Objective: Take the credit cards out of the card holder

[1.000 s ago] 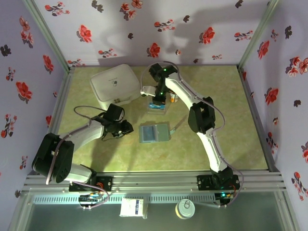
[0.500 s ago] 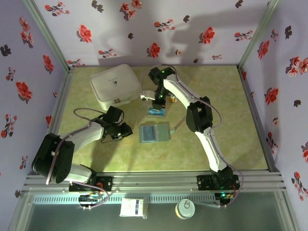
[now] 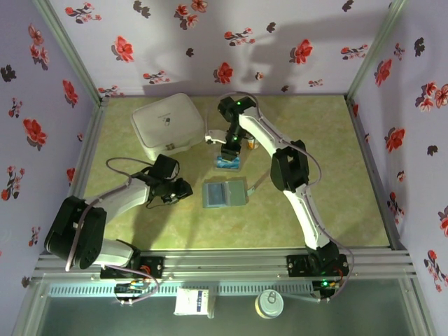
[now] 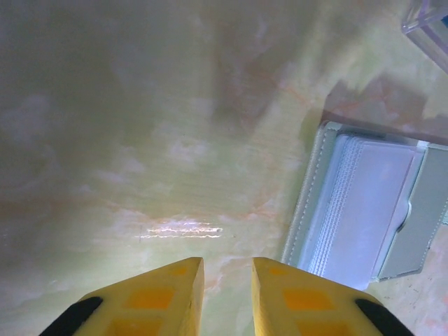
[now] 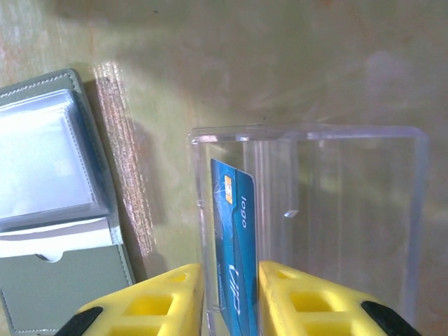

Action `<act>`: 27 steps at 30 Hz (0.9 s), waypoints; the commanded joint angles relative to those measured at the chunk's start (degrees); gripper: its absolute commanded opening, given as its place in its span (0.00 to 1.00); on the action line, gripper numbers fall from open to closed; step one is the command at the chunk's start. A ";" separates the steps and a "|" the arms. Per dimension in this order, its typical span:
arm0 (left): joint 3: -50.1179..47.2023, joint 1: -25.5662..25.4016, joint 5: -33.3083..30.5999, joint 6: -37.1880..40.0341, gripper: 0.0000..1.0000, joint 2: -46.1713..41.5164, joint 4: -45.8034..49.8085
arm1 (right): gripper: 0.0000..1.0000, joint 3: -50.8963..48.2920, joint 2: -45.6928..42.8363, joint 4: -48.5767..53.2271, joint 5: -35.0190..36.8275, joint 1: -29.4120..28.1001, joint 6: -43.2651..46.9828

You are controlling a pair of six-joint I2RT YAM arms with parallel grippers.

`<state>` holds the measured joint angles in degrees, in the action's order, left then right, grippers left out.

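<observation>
Okay, top view first: we see the card holder (image 3: 224, 193) lying open and flat mid-surface (image 3: 322, 182), between the two arms. Our left gripper (image 3: 180, 190) sits just left of it, low over the surface, not touching it. Our right gripper (image 3: 229, 155) points down into the clear box (image 3: 229, 166) just behind the card holder, and something blue shows in the box. At back left is the white case (image 3: 166, 124); the orange-capped bottle (image 3: 252, 143) is just right of the right gripper.

Left wrist: the left gripper (image 4: 227, 262) has its fingers slightly apart, nothing between them, bare surface (image 4: 140, 140) below. Ahead to the right lies the card holder (image 4: 364, 210), window pocket up, with a corner of the clear box (image 4: 428, 24) beyond.

Right wrist: the right gripper (image 5: 231, 269) has its fingers apart either side of the blue card (image 5: 234, 231), which stands on edge inside the clear box (image 5: 336, 133), near its left wall. We can't tell whether the pads touch the card. Left of the box, apart from it, lies the card holder (image 5: 52, 210).
</observation>
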<state>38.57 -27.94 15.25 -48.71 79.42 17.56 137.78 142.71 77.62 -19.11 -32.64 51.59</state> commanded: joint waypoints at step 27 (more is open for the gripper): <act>5.91 -7.00 2.95 -1.35 0.19 10.40 -8.35 | 0.35 -58.30 -35.29 -54.89 5.95 -1.12 -68.27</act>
<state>43.53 -34.41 17.63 -49.21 88.90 10.61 83.94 109.54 29.52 -16.49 -33.54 -2.42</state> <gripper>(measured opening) 0.194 0.350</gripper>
